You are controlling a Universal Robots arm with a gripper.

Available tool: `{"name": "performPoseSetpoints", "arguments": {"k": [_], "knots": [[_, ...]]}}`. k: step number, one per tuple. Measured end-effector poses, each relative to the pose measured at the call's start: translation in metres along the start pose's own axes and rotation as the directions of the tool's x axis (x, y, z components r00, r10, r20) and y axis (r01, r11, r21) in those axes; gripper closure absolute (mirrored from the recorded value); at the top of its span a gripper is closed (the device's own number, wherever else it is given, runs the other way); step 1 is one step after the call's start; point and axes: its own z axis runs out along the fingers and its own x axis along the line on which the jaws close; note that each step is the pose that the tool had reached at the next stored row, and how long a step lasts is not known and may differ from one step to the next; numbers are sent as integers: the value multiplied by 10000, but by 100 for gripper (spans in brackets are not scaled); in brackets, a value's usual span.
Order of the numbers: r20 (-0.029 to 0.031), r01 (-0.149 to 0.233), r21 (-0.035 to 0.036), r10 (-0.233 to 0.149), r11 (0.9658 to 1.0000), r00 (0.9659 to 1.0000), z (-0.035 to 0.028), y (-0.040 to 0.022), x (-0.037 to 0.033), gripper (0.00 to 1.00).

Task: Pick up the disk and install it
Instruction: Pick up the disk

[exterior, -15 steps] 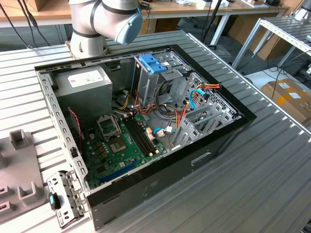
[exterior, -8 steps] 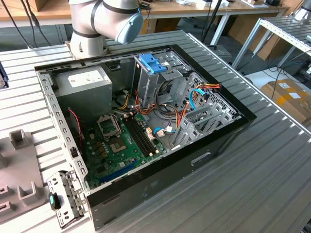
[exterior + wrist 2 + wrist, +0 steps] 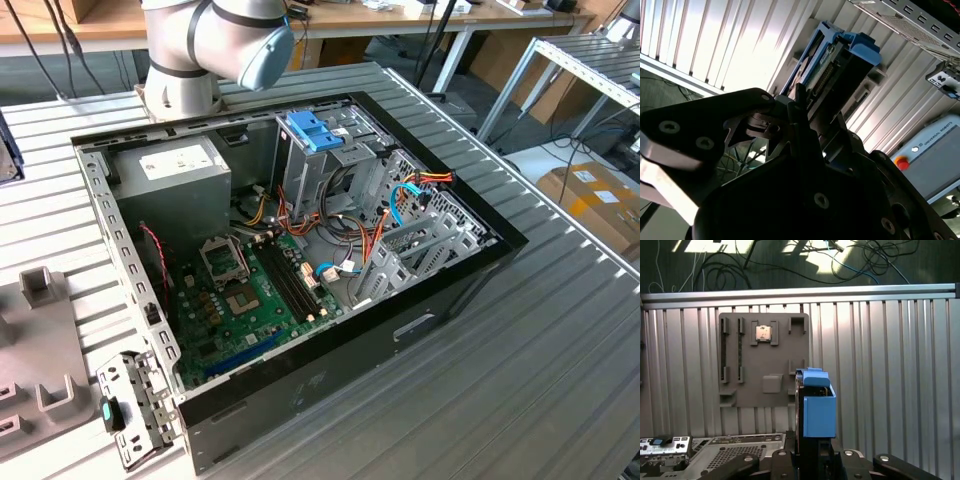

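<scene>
Nearest the cam, both wrist views: gripper (image 3: pixel 807 117) pinches the disk (image 3: pixel 840 65) edge-on. Dark fingers (image 3: pixel 747 107) sit pressed on its flat sides, no gap seen. Contact pts are partly in shadow, so "clamped" is a judgement from the second wrist view. The disk stands out lengthwise from the jaws, w/ blue rails (image 3: pixel 819 412) on its long edges and a blue tab at the far end. It is prob. gripped by the faces so the rails stay free for a bay's guides. The disk is in the air, clear of the table, touching nothing but the fingers.

Beyond it, first wrist view: grey fixture plate (image 3: pixel 762 360) lies flat on the ribbed metal table (image 3: pixel 890 365). A small square chip (image 3: pixel 763 333) sits in one pocket. The pockets look made to keep parts at known spots.

Exterior view:
- PC case (image 3: pixel 300 400) at centre of frame, lid off, so the insides are reachable from above.
- Tall grey drive bay (image 3: pixel 320 175) at upper centre, blue clip (image 3: pixel 315 130) on top.
- Motherboard (image 3: pixel 250 290) at lower left of centre.
- Arm (image 3: pixel 200 45) at top of frame, behind the case.

Status (judged): pickup done, install not yet.
</scene>
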Motion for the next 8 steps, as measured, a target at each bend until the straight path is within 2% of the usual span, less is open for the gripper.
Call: {"name": "performPoseSetpoints", "arguments": {"k": [2,3,8], "knots": [[-1,-1,-1,1,10000,10000,0,-88,-5,65],[-1,0,-1,0,10000,10000,0,-181,-10,65],[0,0,0,0,10000,10000,1,-432,-23,65]]}}
